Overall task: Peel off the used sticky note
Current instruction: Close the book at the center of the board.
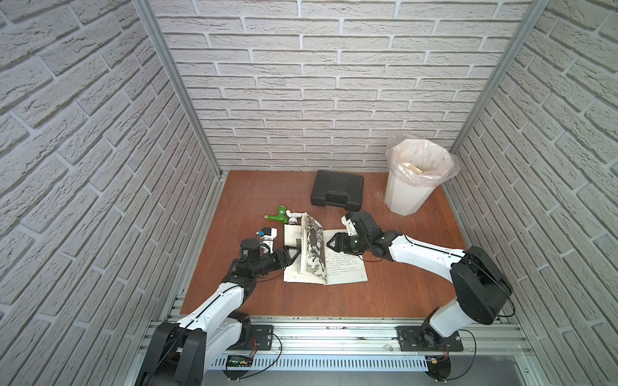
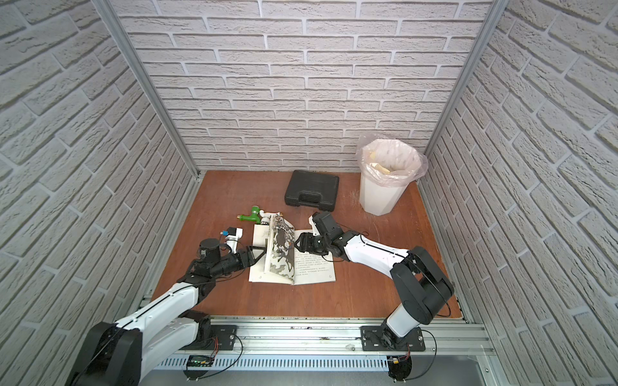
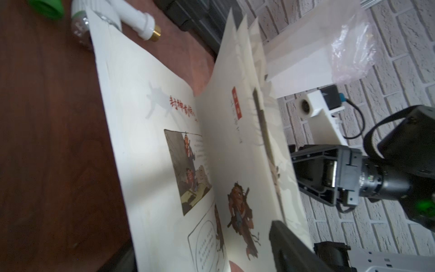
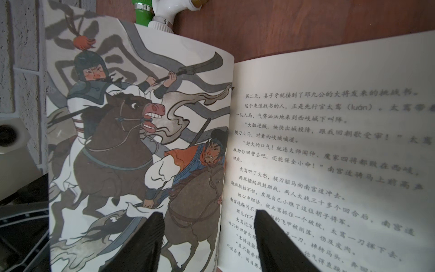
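Note:
An open picture book [image 1: 344,264] [image 2: 314,267] lies in the middle of the table. Several of its pages [image 1: 314,247] [image 3: 240,146] stand upright over the spine, and the outermost shows a painted battle scene [image 4: 131,146]. No sticky note shows on any visible page. My left gripper [image 1: 294,254] [image 3: 204,254] is open at the left side of the standing pages, with its fingers either side of their lower edge. My right gripper [image 1: 331,245] [image 4: 209,226] is open just above the gutter; one finger is over the illustration and the other over the text page [image 4: 329,153].
A green tap [image 1: 277,215] and a white tap [image 1: 295,218] lie just behind the book. A black case [image 1: 337,188] sits further back. A white bin [image 1: 414,187] with a plastic liner stands at the back right. Brick-pattern walls close three sides.

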Motion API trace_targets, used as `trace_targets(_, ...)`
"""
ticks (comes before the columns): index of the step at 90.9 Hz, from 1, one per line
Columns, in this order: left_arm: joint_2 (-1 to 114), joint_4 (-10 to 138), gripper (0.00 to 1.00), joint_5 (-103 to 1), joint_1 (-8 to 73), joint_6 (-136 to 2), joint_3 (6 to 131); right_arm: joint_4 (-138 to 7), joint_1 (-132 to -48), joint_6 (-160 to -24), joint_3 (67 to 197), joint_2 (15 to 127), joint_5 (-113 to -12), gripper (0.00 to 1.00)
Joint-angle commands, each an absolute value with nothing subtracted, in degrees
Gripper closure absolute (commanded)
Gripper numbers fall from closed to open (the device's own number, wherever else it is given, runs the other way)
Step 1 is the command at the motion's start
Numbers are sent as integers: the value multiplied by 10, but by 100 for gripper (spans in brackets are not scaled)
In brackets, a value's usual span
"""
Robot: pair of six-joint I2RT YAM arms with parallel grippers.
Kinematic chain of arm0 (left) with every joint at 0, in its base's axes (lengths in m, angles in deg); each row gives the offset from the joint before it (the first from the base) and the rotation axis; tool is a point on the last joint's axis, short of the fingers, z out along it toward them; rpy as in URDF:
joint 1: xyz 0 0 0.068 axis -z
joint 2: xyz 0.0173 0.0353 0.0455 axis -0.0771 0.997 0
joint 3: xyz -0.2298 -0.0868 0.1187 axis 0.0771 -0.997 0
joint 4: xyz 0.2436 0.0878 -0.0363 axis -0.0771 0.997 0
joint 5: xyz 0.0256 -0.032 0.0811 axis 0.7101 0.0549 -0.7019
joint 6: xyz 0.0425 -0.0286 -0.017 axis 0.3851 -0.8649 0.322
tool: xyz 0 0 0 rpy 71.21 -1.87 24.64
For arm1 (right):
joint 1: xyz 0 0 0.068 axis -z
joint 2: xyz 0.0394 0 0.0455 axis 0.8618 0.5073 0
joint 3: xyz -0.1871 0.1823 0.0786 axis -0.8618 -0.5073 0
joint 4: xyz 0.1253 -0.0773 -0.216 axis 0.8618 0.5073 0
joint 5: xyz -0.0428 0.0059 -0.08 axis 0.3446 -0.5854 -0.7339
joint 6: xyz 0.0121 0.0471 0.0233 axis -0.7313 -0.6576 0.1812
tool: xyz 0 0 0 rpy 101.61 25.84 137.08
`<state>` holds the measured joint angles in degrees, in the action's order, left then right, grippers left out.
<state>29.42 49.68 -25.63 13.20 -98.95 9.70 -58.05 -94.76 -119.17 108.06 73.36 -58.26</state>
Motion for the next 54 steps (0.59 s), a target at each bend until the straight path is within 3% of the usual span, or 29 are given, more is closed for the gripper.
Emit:
trace_targets(1,279,491,19,-254,158,-988,131,-580,-943,-1189,1070,701,-590,33)
trace_targets(26,336,480,18,-298,252,-980,195,-533,-911,-1168,1046,614,-616,32)
trace_targets(54,497,435,18,-326,325,-967,268,-494,-846,-1160,987,493,-619,31)
